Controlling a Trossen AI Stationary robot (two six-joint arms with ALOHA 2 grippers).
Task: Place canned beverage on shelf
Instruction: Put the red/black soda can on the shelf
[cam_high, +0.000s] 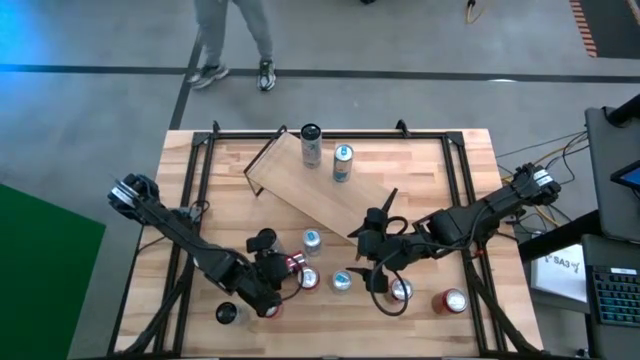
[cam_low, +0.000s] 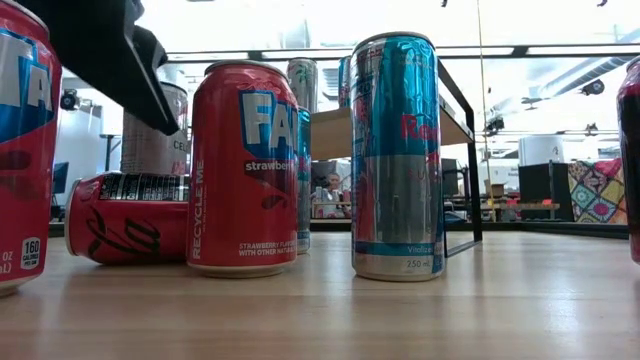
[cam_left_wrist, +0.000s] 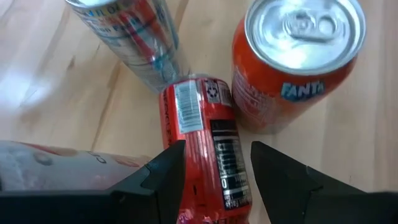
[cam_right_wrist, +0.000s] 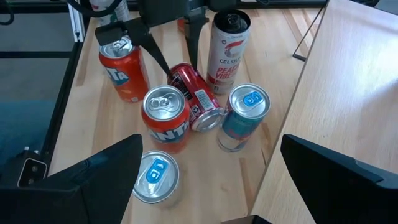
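A red can (cam_left_wrist: 202, 130) lies on its side on the table, between an upright orange Fanta can (cam_left_wrist: 292, 62) and a tall silver can (cam_left_wrist: 134, 37). My left gripper (cam_left_wrist: 217, 158) is open just above it, one finger on either side, slanting down from the near left. In the low view its finger (cam_low: 120, 60) is clear above the lying can (cam_low: 130, 230). My right gripper (cam_high: 372, 255) hangs open over the table's near middle, holding nothing. The shelf (cam_high: 300, 185), a light-wood plank, lies askew at the far middle with two cans (cam_high: 311, 145) (cam_high: 343, 163) standing on it.
Upright cans crowd the lying one: two Fanta cans (cam_right_wrist: 124, 65) (cam_right_wrist: 166, 118), the silver can (cam_right_wrist: 227, 46) and two blue-topped cans (cam_right_wrist: 245, 115) (cam_right_wrist: 155, 177). More cans stand near the front edge (cam_high: 402, 291) (cam_high: 450, 301) (cam_high: 227, 314). A person's legs (cam_high: 235, 40) show beyond the table.
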